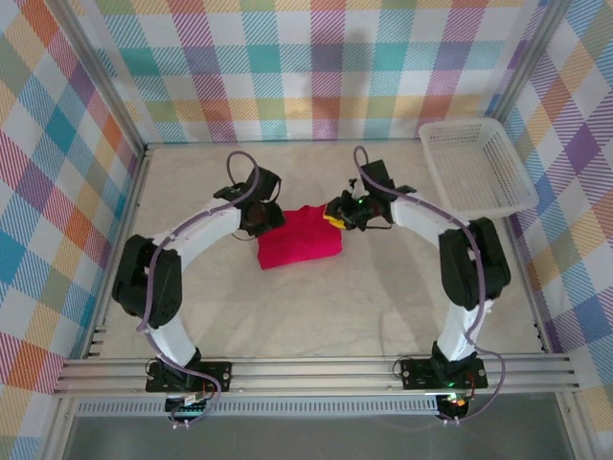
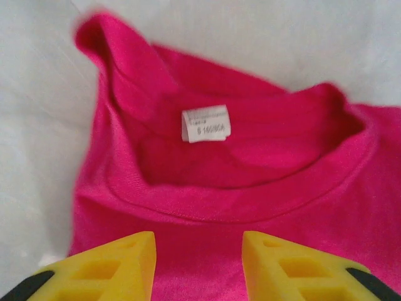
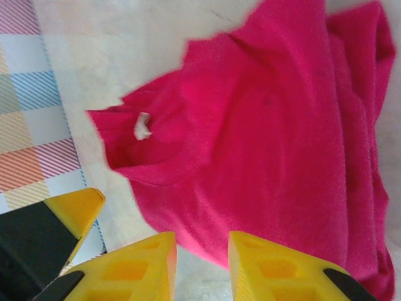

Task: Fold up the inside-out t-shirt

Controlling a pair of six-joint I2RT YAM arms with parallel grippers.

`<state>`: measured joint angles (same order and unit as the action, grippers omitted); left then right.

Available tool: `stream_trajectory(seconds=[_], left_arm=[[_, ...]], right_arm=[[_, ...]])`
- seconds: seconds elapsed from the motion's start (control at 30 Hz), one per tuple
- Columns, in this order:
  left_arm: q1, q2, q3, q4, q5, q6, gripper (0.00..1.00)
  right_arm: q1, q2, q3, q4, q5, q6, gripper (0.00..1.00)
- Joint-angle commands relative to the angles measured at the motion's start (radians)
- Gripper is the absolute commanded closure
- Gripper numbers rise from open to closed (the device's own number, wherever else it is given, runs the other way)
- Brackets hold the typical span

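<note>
The inside-out t-shirt (image 1: 299, 238) lies as a compact crimson bundle mid-table between both arms. My left gripper (image 1: 259, 217) hovers at its left edge. In the left wrist view the collar and small white tag (image 2: 205, 123) face up, and the left gripper (image 2: 199, 251) stands open just below the collar, with its yellow fingertips (image 2: 122, 263) apart over the cloth and gripping nothing. My right gripper (image 1: 337, 213) is at the shirt's upper right corner. In the right wrist view the right gripper (image 3: 202, 257) is open by a narrow gap at the edge of the t-shirt (image 3: 269, 138), with bare table between its fingers.
A white mesh basket (image 1: 476, 165) sits at the back right corner of the table. Plaid walls close in the left, back and right sides. An aluminium rail (image 1: 316, 372) runs along the near edge by the arm bases.
</note>
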<state>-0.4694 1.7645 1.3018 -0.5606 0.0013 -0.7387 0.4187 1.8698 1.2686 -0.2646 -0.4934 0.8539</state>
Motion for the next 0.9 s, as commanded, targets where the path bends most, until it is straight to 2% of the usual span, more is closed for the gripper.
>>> stream_trajectory(seconds=[0.0,0.17,0.37,0.6,0.73,0.8,0.87], left_arm=[[0.015,0.094,-0.036,0.093,0.115,-0.055,0.60],[0.094,0.218,-0.003,0.063,0.089,-0.016,0.59],[0.162,0.416,0.253,-0.077,0.059,0.098,0.55],[0.272,0.678,0.690,-0.251,0.054,0.162,0.54],[0.360,0.799,0.903,-0.301,0.106,0.163,0.53],[0.381,0.827,0.962,-0.309,0.142,0.166,0.53],[0.383,0.822,0.971,-0.293,0.162,0.181,0.51]], right_arm=[[0.005,0.091,-0.013,0.090,-0.052,0.110,0.73],[0.003,0.209,0.046,0.022,0.041,0.105,0.73],[0.000,0.330,0.198,-0.048,0.118,0.089,0.70],[0.006,0.587,0.614,-0.147,0.180,0.073,0.68],[0.007,0.771,0.950,-0.247,0.136,0.079,0.66],[0.008,0.832,1.096,-0.313,0.116,0.070,0.66],[0.008,0.845,1.156,-0.319,0.110,0.065,0.66]])
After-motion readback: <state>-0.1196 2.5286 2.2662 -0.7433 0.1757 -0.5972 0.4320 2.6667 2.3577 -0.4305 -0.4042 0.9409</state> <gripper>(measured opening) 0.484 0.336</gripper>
